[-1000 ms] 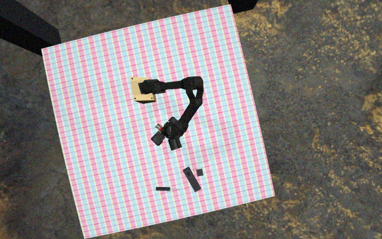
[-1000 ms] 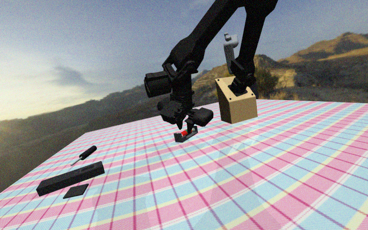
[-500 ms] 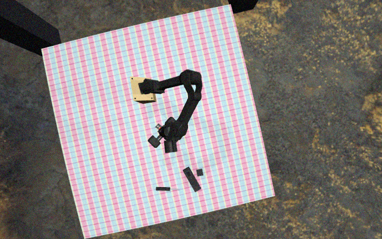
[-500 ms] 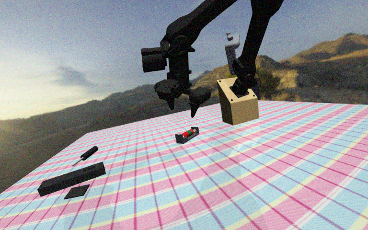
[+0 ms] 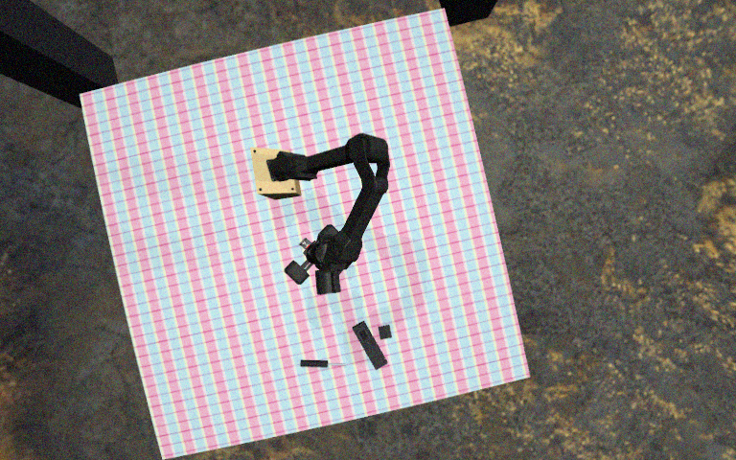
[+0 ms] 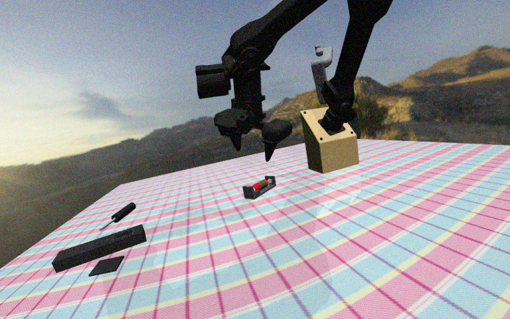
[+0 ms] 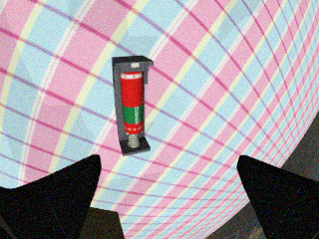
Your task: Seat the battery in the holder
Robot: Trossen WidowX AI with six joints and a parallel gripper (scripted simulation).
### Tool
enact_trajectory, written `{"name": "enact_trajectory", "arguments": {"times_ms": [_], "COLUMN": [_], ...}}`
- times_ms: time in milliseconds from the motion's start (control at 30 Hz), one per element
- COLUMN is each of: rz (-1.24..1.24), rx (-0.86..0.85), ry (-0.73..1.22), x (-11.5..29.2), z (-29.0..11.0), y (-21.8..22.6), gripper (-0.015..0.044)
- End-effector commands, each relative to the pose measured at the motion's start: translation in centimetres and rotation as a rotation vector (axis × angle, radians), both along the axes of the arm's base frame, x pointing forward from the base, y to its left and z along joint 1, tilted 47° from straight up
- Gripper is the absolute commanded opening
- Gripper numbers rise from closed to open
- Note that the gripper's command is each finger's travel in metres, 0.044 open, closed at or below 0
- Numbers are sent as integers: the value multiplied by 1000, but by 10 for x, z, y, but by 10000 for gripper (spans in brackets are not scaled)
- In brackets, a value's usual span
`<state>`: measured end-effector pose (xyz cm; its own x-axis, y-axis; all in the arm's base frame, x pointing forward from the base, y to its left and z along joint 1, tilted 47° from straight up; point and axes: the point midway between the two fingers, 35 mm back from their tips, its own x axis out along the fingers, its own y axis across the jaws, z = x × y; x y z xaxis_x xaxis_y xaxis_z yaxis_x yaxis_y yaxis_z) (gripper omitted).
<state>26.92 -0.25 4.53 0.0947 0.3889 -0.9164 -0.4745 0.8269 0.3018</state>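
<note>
The red and green battery (image 6: 259,184) (image 7: 132,103) lies lengthwise inside the dark holder (image 6: 248,193) (image 7: 116,94), straight along its slot, on the checked tablecloth. In the wrist view one end sits under the holder's far end wall and the other meets the metal piece at the near end. My gripper (image 6: 252,152) (image 7: 171,163) (image 5: 320,252) is wide open and empty. It hangs well above the holder and touches nothing. In the overhead view the arm covers most of the holder (image 5: 307,242).
The arm's tan base block (image 5: 271,187) (image 6: 331,150) stands behind the holder. Nearer the table's edge lie a long black bar (image 5: 369,345) (image 6: 98,248), a small black square (image 5: 384,332) (image 6: 106,265) and a screwdriver (image 5: 314,363) (image 6: 122,212).
</note>
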Motion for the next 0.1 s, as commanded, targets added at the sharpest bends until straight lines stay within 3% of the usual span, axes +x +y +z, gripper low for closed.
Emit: {"name": "enact_trajectory", "arguments": {"times_ms": [0, 67], "rz": [5, 5], "rx": [3, 3], "ry": [-2, -2], "x": [0, 0], "z": [1, 1], "y": [0, 0], "gripper": [440, 440]}}
